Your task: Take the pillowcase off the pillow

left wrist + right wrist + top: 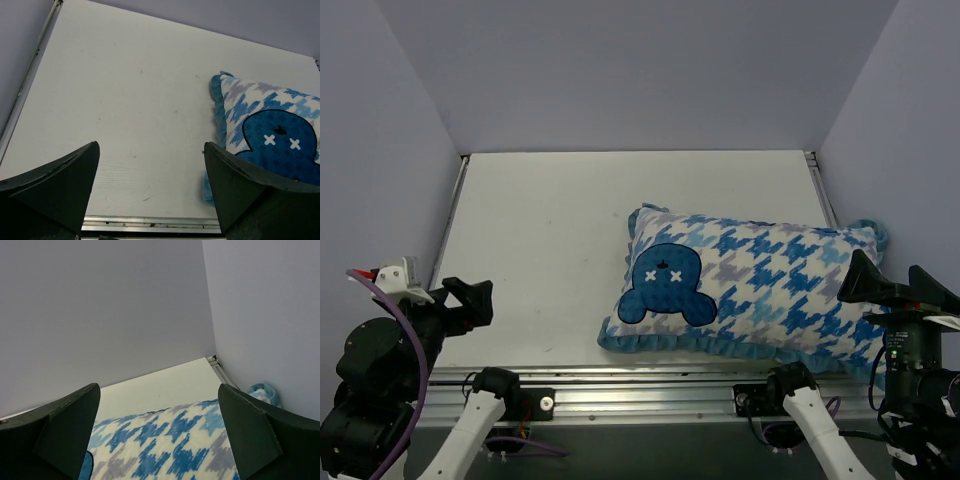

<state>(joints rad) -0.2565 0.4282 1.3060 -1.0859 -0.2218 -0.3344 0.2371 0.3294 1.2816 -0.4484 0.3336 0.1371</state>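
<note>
The pillowcase (pixel 750 285), houndstooth blue, white and grey with a dark blue blob figure (pixel 665 285) and blue ruffled trim, lies stuffed on the right half of the white table (pixel 540 260). The pillow is inside it and hidden. The pillowcase also shows in the left wrist view (pixel 272 130) and in the right wrist view (pixel 170 445). My left gripper (pixel 470 300) is open and empty at the near left edge, well left of the pillowcase. My right gripper (pixel 885 285) is open and empty, raised over the pillowcase's near right end.
Lilac walls enclose the table on the left, back and right. A metal rail (pixel 640 385) runs along the near edge. A bunch of blue trim (pixel 870 232) rests against the right wall.
</note>
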